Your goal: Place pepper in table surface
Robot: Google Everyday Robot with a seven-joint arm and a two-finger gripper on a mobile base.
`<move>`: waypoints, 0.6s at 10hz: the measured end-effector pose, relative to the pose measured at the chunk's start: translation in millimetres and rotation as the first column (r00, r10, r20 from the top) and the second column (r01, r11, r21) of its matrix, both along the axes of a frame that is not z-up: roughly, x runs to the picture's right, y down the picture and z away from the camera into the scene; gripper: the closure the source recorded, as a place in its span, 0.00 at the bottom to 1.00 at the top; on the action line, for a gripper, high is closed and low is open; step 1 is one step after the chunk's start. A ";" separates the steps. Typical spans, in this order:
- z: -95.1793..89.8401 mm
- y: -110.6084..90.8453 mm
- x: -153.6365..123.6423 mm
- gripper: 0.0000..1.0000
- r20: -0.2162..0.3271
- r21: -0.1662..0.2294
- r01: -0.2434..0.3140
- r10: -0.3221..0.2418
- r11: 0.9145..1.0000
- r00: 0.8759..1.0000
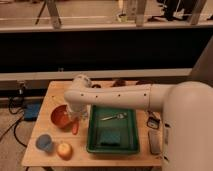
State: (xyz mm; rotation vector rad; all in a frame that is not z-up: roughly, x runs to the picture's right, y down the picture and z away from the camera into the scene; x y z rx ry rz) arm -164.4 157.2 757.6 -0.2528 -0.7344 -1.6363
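The pepper (75, 127) is small, slim and red-orange. It hangs upright just right of the orange-red bowl (60, 116), low over the light wooden table surface (52, 95). My gripper (75, 119) is at the end of the white arm that reaches in from the right. It points down between the bowl and the green tray (95, 135) and is shut on the pepper's top end. I cannot tell if the pepper's tip touches the wood.
The green tray holds a metal utensil (115, 117) and a blue sponge (111, 136). A blue cup (44, 142) and a round yellow-orange fruit (64, 150) stand at the front left. A dark flat device (155, 142) lies at the right edge. Dark items (120, 83) are at the back.
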 end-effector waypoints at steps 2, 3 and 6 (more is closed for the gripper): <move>1.1 1.1 -0.6 1.00 0.007 -0.005 0.002 -0.002 1.000 1.000; -0.5 3.4 -0.1 1.00 0.007 -0.006 0.009 -0.009 1.000 1.000; -5.6 12.1 1.7 1.00 0.011 -0.008 0.036 -0.036 0.999 0.999</move>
